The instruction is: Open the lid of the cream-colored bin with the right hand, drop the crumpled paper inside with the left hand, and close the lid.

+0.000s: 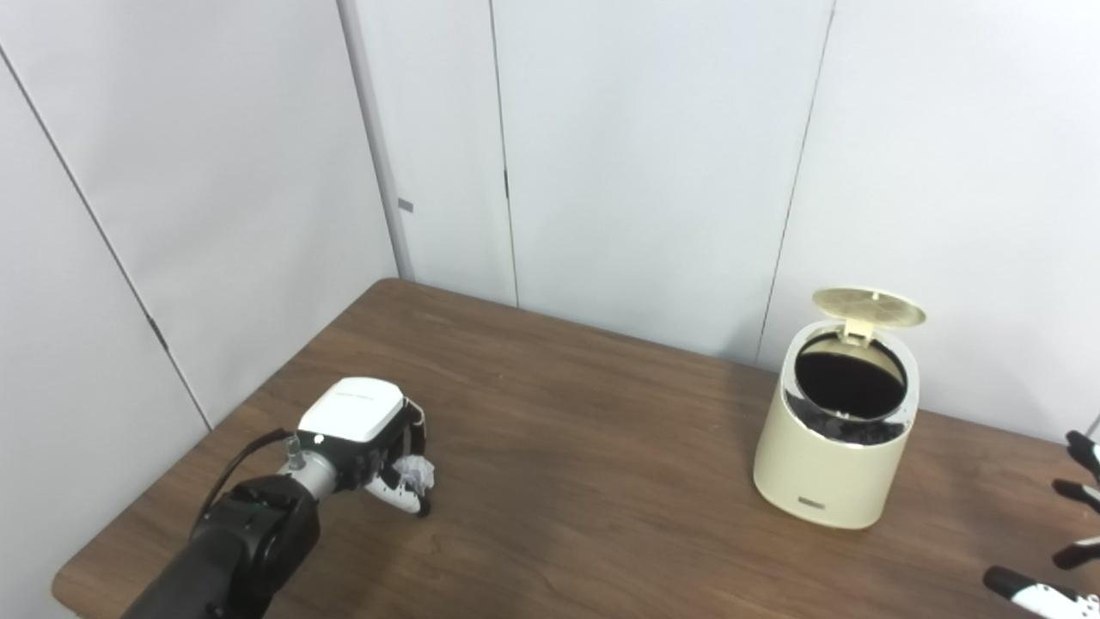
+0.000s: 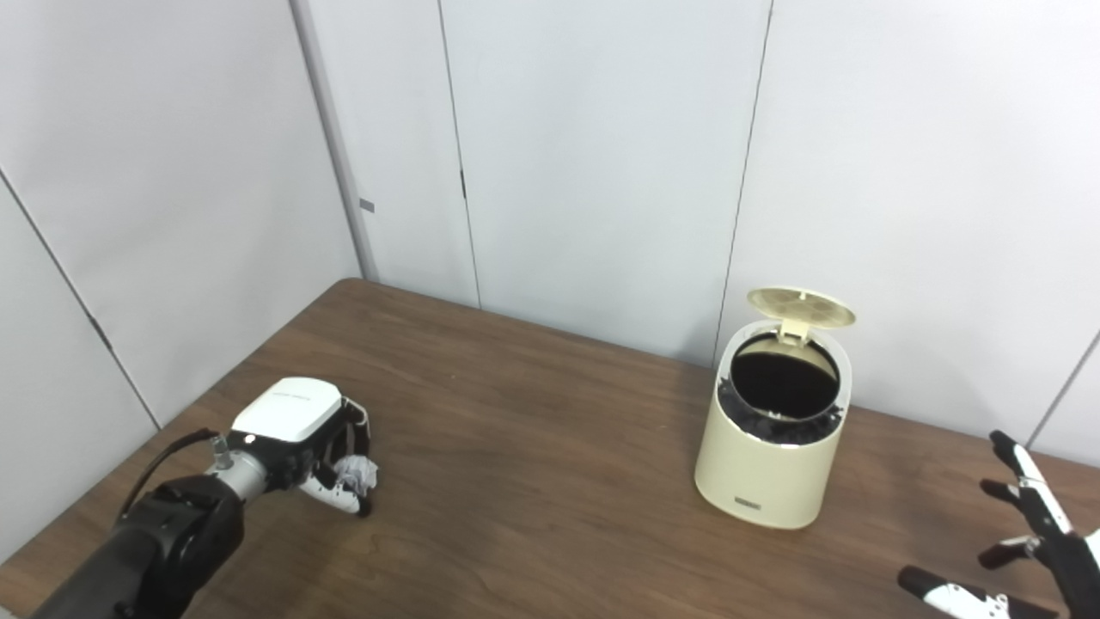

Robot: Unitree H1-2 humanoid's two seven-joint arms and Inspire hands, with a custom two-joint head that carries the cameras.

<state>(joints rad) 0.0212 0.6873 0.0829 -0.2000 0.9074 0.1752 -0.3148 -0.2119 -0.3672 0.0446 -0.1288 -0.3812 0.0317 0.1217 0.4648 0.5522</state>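
The cream-colored bin (image 1: 829, 456) stands upright at the right of the brown table (image 1: 559, 447). Its round lid (image 1: 868, 307) is tipped up at the back, and the dark inside shows. At the left of the table my left hand (image 1: 369, 438) is curled around the white crumpled paper (image 1: 416, 471), which peeks out between its fingers low over the tabletop. My right hand (image 2: 1023, 537) hovers at the bottom right corner, well apart from the bin, fingers spread and holding nothing.
White wall panels (image 1: 644, 155) close in behind and to the left of the table. The bin stands near the table's back edge. Bare tabletop lies between my left hand and the bin.
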